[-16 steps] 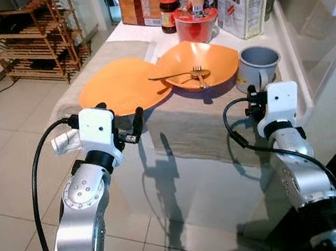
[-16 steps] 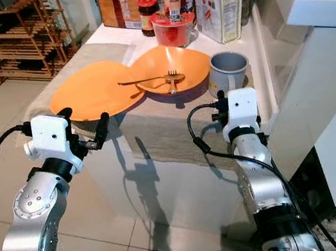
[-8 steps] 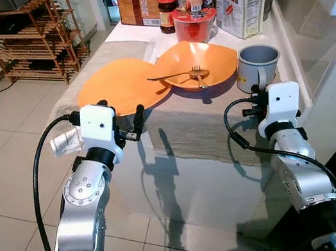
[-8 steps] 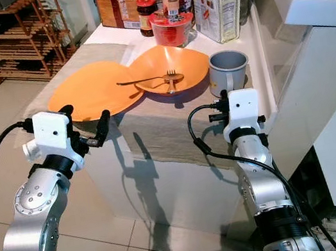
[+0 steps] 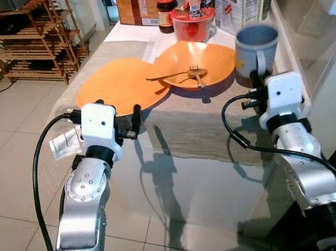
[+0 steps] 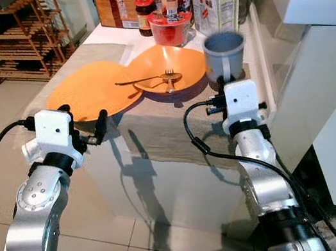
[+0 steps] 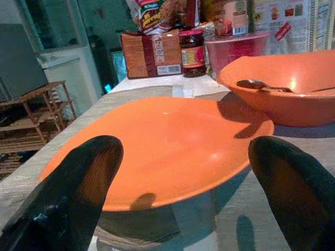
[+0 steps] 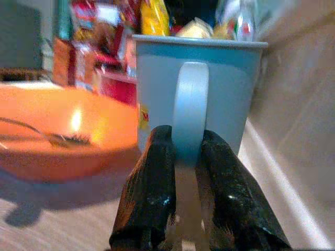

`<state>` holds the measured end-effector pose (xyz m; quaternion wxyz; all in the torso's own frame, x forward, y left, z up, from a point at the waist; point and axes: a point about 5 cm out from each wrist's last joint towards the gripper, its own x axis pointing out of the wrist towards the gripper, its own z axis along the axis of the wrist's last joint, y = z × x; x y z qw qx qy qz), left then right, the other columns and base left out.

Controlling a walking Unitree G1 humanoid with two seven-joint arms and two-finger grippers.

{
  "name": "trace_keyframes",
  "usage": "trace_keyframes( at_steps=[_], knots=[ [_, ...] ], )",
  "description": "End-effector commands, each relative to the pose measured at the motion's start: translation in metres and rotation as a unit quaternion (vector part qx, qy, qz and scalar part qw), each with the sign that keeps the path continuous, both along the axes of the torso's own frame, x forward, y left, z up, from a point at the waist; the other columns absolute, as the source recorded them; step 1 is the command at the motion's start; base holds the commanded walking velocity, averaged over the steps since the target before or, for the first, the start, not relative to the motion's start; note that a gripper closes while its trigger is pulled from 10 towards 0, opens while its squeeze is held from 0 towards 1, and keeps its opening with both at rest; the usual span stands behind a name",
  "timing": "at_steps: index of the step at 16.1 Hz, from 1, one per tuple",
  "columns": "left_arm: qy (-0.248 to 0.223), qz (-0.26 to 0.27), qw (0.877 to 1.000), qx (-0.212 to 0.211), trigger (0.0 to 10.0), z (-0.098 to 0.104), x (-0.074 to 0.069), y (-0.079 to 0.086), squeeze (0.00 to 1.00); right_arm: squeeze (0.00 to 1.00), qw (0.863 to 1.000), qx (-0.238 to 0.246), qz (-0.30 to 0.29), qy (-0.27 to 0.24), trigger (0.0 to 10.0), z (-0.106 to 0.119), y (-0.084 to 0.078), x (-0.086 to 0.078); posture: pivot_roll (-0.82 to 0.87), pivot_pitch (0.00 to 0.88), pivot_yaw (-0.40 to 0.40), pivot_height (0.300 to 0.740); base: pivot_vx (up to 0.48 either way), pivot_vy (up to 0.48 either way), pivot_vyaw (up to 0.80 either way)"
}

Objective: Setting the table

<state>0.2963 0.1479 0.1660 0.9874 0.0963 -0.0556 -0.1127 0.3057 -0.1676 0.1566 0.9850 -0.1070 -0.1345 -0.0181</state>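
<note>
The right hand pinches the handle of the grey mug, holding it just above the surface at three o'clock from the orange bowl, where a fork and spoon lie. The left hand, fingers spread, hovers at six o'clock of the orange plate.

A grey-blue mug is held upright in the air beside the orange bowl, handle pinched. A fork and spoon lie in that bowl, whose rim overlaps a flat orange plate.
</note>
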Motion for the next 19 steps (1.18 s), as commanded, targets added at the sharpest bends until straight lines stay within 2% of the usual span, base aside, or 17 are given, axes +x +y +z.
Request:
trace_keyframes(
  at_steps=[1, 2, 7, 12, 19],
  knots=[
    [-0.010, -0.003, 1.000, -0.001, 10.0, 0.003, 0.002, -0.001, 0.00, 0.13, 1.000, -0.013, 0.000, -0.025, 0.0, 0.008, -0.001, -0.004, 0.00, 0.003, -0.010, 0.740, 0.000, 0.000, 0.00],
    [-0.007, -0.020, 1.000, -0.017, 10.0, 0.005, 0.000, -0.005, 0.00, 0.13, 0.999, -0.018, -0.008, -0.029, 0.0, 0.008, -0.004, -0.011, 0.00, 0.002, -0.010, 0.740, 0.000, 0.000, 0.00],
    [-0.016, -0.028, 0.999, -0.025, 10.0, 0.010, 0.001, -0.010, 0.00, 0.13, 1.000, -0.009, -0.021, -0.010, 0.0, -0.002, -0.006, -0.029, -0.01, 0.002, -0.008, 0.740, 0.000, 0.000, 0.00],
    [-0.014, -0.030, 0.999, -0.025, 10.0, 0.010, 0.004, -0.012, 0.00, 0.14, 1.000, -0.008, -0.020, 0.002, 0.0, -0.004, -0.005, -0.030, -0.02, 0.002, -0.008, 0.740, -0.278, 0.000, 0.00],
    [-0.027, -0.049, 0.998, -0.028, 10.0, 0.014, 0.003, -0.014, 0.00, 0.13, 1.000, -0.009, -0.017, 0.014, 0.0, -0.007, -0.005, -0.031, -0.02, 0.011, -0.007, 0.740, 0.000, 0.000, 0.00]
  ],
)
